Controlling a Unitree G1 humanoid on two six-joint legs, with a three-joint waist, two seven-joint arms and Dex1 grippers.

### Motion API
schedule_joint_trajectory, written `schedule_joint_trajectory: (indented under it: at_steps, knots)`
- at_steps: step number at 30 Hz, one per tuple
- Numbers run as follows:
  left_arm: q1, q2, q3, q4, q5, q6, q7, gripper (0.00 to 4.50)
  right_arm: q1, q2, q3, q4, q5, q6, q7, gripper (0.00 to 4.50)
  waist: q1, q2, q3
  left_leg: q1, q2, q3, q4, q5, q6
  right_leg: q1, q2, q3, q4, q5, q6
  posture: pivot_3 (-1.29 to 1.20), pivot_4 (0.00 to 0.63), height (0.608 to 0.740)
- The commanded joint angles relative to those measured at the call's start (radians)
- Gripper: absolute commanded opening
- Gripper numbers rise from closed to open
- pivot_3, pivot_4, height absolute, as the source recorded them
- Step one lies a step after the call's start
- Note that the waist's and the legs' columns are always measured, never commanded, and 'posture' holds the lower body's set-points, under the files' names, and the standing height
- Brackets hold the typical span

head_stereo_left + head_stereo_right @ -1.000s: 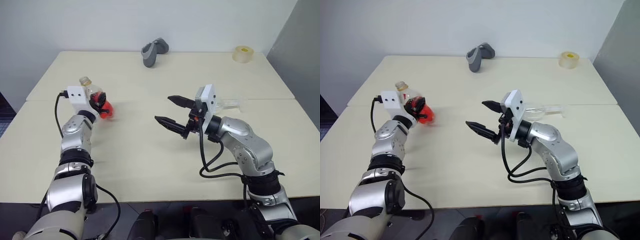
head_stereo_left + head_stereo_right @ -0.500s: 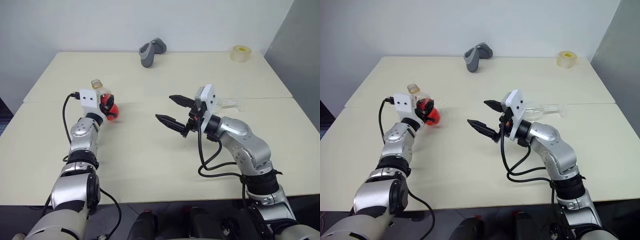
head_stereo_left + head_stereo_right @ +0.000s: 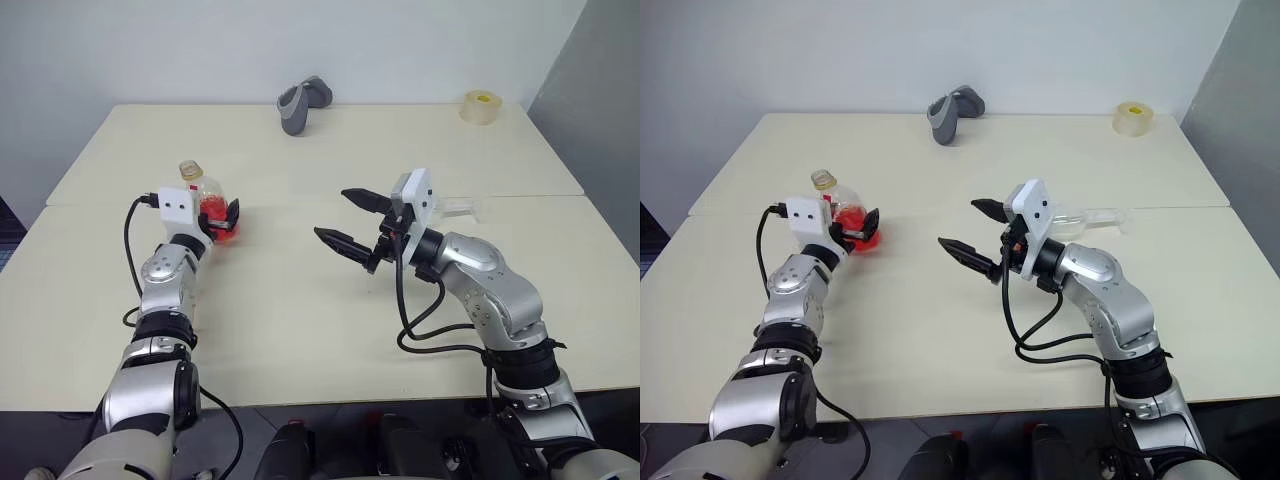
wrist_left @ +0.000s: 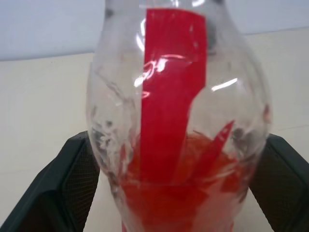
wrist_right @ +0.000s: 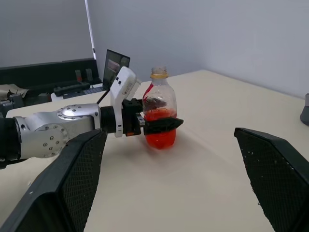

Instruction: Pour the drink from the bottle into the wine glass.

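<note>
We see a pale cream table point(image 3: 300, 330) made of two tops pushed together. Toward its left edge, our left gripper point(image 3: 219, 217) has its two black fingers spread to either side of the bottle point(image 3: 205, 196), which stands upright on the table between them. In the left wrist view a mesh-textured finger pad point(image 4: 72, 183) sits just beside each flank of the bottle; we cannot tell whether either pad touches it. The bottle is small, clear plastic, round-bodied with a short neck and a yellowish rim, and a red strip runs down its side. The drink point(image 4: 178, 198), bright red and translucent, fills its lower part.

Near the middle of the table, our right gripper point(image 3: 352, 222) hangs above the surface with its pointed black fingers wide apart, holding nothing, aimed toward the bottle and well apart from it.

Just behind that hand, the wine glass point(image 3: 462, 208), clear and colourless, lies on its side.

At the far edge sits a grey curved object point(image 3: 301, 102), and near the far right corner a roll of yellowish tape point(image 3: 480, 107).
</note>
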Motion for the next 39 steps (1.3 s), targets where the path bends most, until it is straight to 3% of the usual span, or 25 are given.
schedule_joint_trajectory:
  at_steps: [1, 12, 22, 30, 39]
  knots:
    - [0.070, 0.008, 0.023, -0.174, -0.027, 0.063, 0.028, 4.48, -0.015, 0.001, -0.011, -0.020, 0.002, -0.030, 0.012, 4.50, -0.001, 0.000, 0.000, 0.000, 0.000, 0.000, 0.000, 0.000, 0.000, 0.000, 0.000, 0.000, 0.000, 0.000, 0.000, 0.00, 0.150, 0.740]
    - [0.391, 0.042, 0.070, -0.728, -0.115, 0.399, 0.052, 4.48, 0.029, -0.019, -0.019, -0.055, 0.000, -0.020, 0.018, 4.50, 0.002, 0.000, 0.000, 0.000, 0.001, 0.000, 0.000, 0.000, 0.000, 0.000, 0.000, 0.000, 0.000, 0.000, 0.000, 0.00, 0.150, 0.740]
    - [0.444, 0.088, 0.051, -0.946, -0.172, 0.592, -0.008, 4.48, 0.089, -0.050, -0.026, -0.101, -0.010, -0.009, -0.008, 4.50, 0.005, 0.000, 0.000, 0.002, 0.001, 0.000, 0.000, 0.000, 0.000, 0.003, 0.000, 0.000, -0.002, 0.000, 0.000, 0.00, 0.150, 0.740]
    - [0.365, 0.194, -0.123, -1.158, -0.358, 0.836, -0.321, 4.48, 0.210, -0.264, -0.045, -0.067, -0.290, -0.141, -0.104, 4.50, 0.010, 0.000, 0.000, 0.003, 0.000, -0.001, 0.000, 0.000, 0.000, 0.006, 0.000, -0.001, -0.003, 0.000, 0.000, 0.00, 0.150, 0.740]
    - [0.259, 0.172, -0.269, -1.052, -0.281, 0.722, -0.475, 4.48, 0.202, -0.371, -0.045, 0.185, -0.591, -0.349, -0.285, 4.50, 0.002, 0.000, 0.000, 0.006, 0.003, 0.003, -0.002, 0.000, 0.000, 0.007, 0.003, 0.002, -0.002, 0.000, -0.001, 0.00, 0.150, 0.740]
